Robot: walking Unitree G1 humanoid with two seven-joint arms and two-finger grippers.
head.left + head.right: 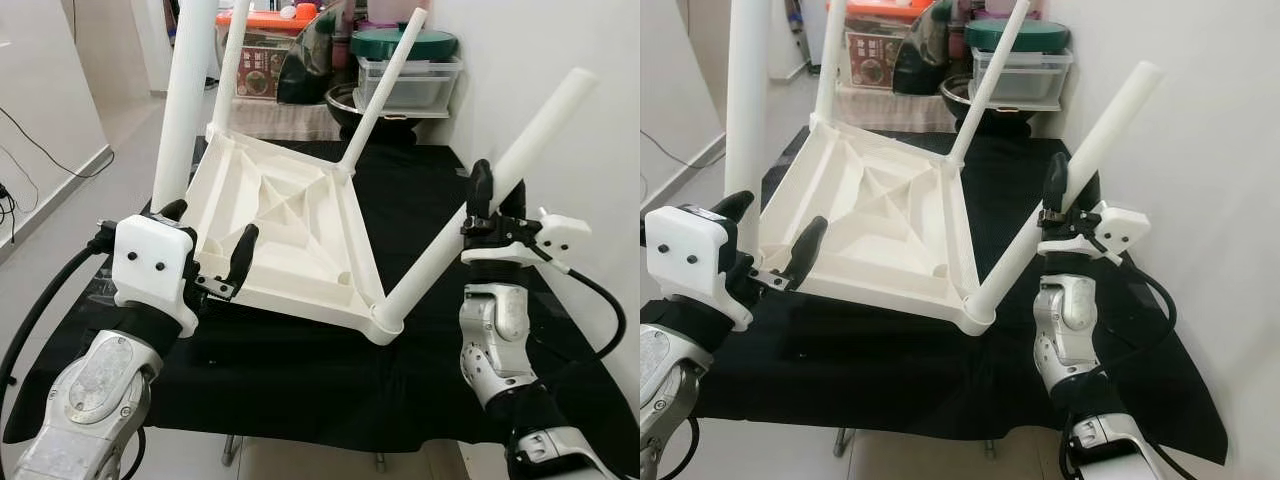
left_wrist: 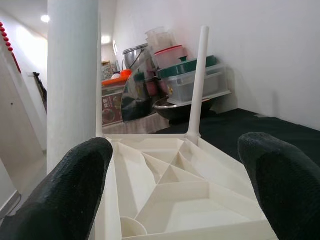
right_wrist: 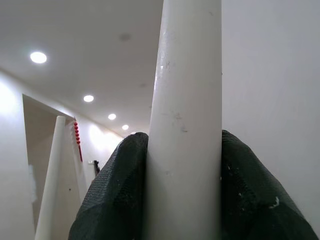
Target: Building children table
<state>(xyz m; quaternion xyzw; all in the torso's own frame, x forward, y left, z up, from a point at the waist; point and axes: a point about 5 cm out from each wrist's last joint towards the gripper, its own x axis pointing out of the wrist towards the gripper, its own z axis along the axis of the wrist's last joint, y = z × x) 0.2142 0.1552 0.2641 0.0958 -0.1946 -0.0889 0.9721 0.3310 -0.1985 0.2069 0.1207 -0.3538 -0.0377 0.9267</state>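
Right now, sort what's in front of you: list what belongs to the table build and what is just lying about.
Part of the job:
- upside-down white tabletop on the black cloth
- white leg at its near right corner, right gripper shut on it
- three other white legs
- left gripper, open at the tabletop's near edge

Lying about:
- green-lidded container
- clear plastic boxes
- metal bowl

The near-left table leg (image 1: 185, 95) runs off the top edge, as does the far-left leg (image 1: 232, 60). The label on the orange-lidded box (image 1: 262, 68) is perhaps too blurred to read.
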